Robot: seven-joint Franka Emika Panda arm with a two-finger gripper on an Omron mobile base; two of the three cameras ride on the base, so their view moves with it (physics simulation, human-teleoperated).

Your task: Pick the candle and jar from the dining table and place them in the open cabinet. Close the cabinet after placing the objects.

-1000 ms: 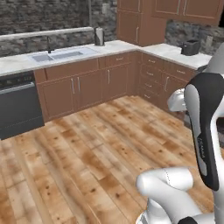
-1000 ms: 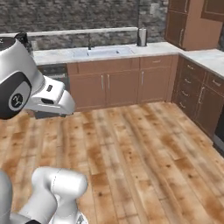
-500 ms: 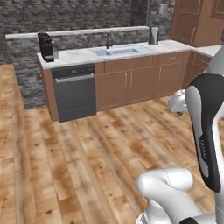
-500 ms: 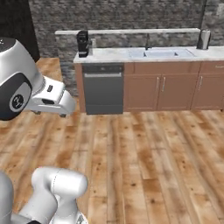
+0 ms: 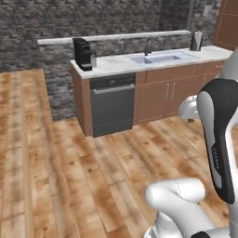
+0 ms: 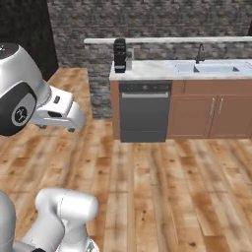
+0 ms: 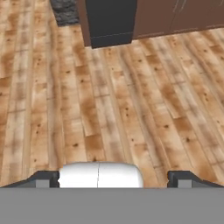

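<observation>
Hand (image 7: 112,180) is empty, finger tips (image 7: 43,179) standing wide apart at the two sides of the hand view, nothing between them but plank floor (image 7: 109,109) and a white rounded part of my own arm. Candle, jar, dining table and cabinet aren't in any current frame, so can't say where they sit relative to the base; my read is we're in transit, nothing picked yet. What's ahead: a marble surface (image 5: 139,62) with a sink (image 5: 160,58), a black coffee machine (image 5: 82,53) at its left end, a dark dishwasher (image 5: 111,104) under it, brown cupboard doors (image 5: 167,95) to the right, stone wall (image 6: 147,19) behind. Handling guess from the task alone: jar likely rigid, smooth and slippery, possibly breakable, so take it across the body around mid-height with the hand level, not at the narrower top. Candle is probably light and squat, so little side wall to catch; come down low, pinch across its diameter, watch for it tipping or skating on the marble
</observation>
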